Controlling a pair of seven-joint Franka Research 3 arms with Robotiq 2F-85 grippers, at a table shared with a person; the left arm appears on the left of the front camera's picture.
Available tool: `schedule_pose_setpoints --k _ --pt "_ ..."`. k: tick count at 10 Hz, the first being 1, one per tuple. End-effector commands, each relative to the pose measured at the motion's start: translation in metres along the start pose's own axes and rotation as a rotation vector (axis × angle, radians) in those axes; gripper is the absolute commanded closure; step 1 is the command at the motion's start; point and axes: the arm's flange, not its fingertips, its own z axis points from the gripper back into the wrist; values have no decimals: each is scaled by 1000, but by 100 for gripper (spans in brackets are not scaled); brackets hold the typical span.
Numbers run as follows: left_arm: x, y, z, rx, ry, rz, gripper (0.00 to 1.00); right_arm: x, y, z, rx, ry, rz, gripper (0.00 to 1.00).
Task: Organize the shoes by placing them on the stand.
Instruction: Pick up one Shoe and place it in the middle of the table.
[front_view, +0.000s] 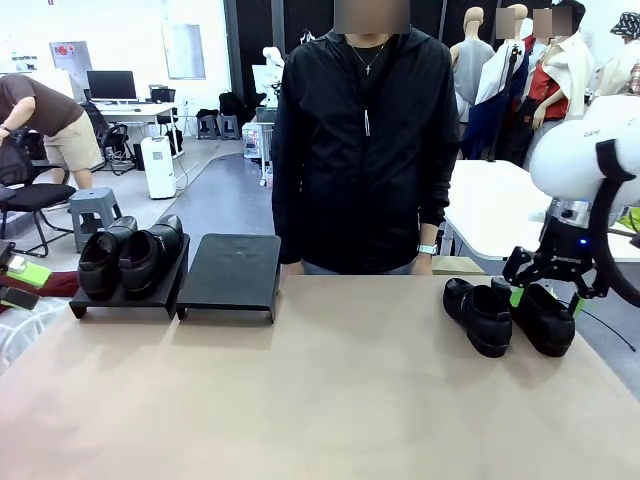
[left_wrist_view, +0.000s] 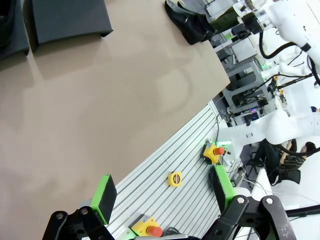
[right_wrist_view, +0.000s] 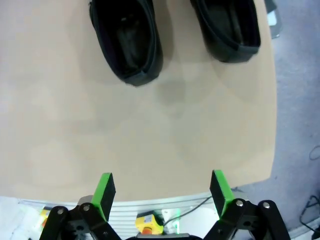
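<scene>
Two glossy black shoes (front_view: 130, 255) sit side by side on the left black stand (front_view: 125, 300). The stand next to it (front_view: 230, 272) is bare, and it also appears in the left wrist view (left_wrist_view: 67, 20). Two more shoes (front_view: 480, 315) (front_view: 545, 318) lie on the tan table at the right. My right gripper (front_view: 548, 285) hangs open above and on the near side of them; its wrist view has its open pads (right_wrist_view: 104, 192) over bare table short of both shoes (right_wrist_view: 127, 42) (right_wrist_view: 227, 27). My left gripper (left_wrist_view: 163, 192) is open and holds nothing, off the table's left edge (front_view: 18, 283).
A person in a black jacket (front_view: 365, 150) stands at the far edge, behind the middle of the table. Off the table's near edge lies a slotted base with a yellow tape measure (left_wrist_view: 174, 178) and emergency-stop buttons (left_wrist_view: 214, 151). A white table (front_view: 500, 210) stands behind at right.
</scene>
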Motion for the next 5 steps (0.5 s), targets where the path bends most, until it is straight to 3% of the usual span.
schedule_pose_setpoints --k 1,5 --pt "-1 1 2 4 11 -6 0 30 14 16 -36 9 -9 0" --pt "-1 1 2 4 11 -6 0 115 22 -2 -72 94 -19 0"
